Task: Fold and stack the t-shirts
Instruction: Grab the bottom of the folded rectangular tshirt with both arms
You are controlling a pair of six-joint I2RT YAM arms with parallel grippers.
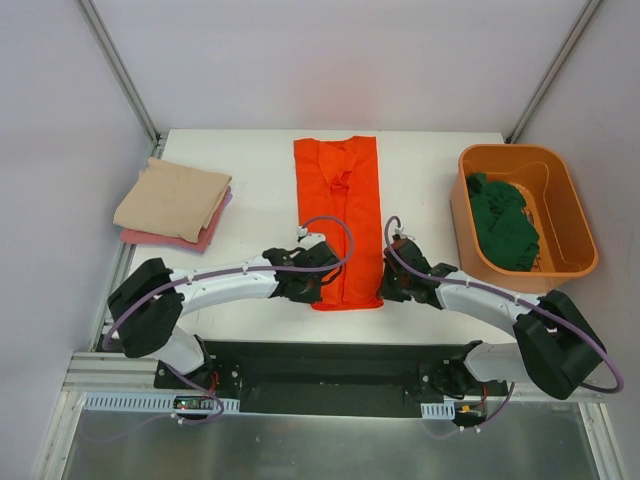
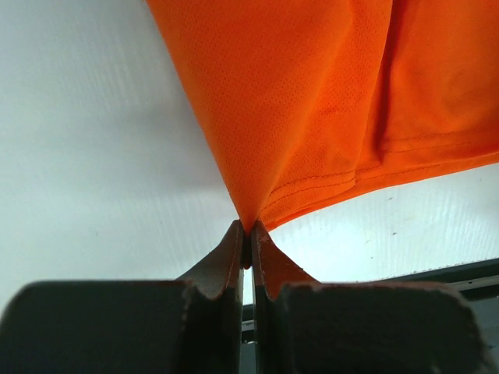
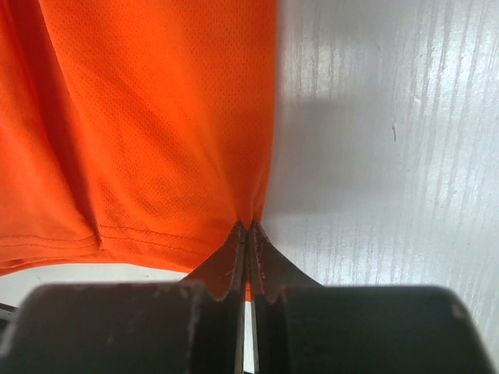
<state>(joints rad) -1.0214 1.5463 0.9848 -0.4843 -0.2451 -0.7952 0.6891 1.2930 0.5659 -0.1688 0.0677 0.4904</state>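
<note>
From above, the orange t-shirt lies as a long strip mid-tabletop. Left wrist: left pincer clenched on its near hem corner. Right wrist: right pincer likewise. The fold seems to be starting; next, both corners need lifting evenly toward the collar.

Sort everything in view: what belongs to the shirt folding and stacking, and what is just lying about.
Job in hand: orange shirt, pinched at its near corners by left pincer and right pincer, both shut; beige shirt folded atop pink shirt; green shirt in the orange bin.
Lying about: orange bin; table.
</note>
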